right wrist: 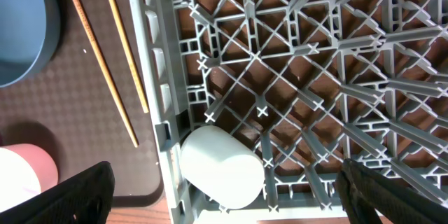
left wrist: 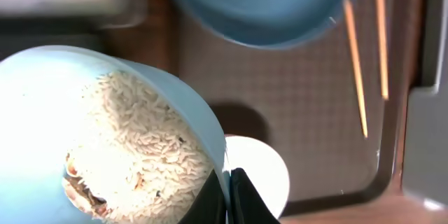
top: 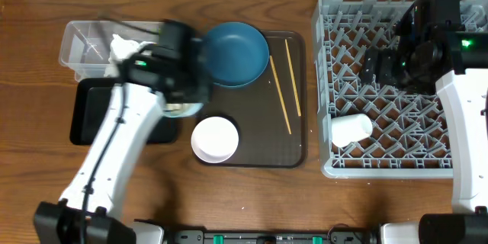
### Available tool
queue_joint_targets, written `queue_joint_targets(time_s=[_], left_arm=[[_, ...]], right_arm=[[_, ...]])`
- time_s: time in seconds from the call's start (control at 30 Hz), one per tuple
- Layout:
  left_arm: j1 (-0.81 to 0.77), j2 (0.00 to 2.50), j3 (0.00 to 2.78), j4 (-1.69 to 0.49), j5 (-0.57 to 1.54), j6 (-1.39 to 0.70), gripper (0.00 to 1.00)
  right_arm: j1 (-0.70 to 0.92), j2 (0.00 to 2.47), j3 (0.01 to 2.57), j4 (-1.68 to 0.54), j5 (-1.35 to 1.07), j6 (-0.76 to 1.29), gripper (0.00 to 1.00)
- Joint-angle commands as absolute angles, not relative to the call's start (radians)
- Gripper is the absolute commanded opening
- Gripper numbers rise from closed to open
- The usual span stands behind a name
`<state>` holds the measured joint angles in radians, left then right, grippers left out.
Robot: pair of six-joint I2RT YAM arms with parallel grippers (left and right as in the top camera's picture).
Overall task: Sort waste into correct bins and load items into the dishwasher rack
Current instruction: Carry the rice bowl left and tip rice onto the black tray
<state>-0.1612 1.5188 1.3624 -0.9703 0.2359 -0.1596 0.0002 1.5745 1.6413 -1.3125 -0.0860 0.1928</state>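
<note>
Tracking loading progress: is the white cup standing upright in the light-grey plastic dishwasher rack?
No, the white cup lies on its side in a corner of the light-grey plastic dishwasher rack.

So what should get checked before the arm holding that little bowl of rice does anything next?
1. Grip: left gripper shut on the rim of the small pale blue bowl. Ok.
2. Rice inside the bowl. Ok.
3. Bowl over the black tray: not yet.
4. Right gripper out of the way: open, over the dishwasher rack. Ok.
5. White cup in the rack, on its side. Ok.
</note>
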Motion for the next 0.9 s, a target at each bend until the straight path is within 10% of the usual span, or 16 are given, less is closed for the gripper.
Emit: queue_joint_targets(time_s=[0.0,0.87], left_arm=[[-0.036,1.509,1.323,-0.976,0.371,-0.121,0.06],[0.533,1.727,1.149,-0.769,1.334,0.007,0.06]], right_arm=[[-0.008,1.553,1.655,-1.313,-0.086,0.178,0.99],[-0.008,1.553,1.655,-1.309,-0.086,0.178,0.99]])
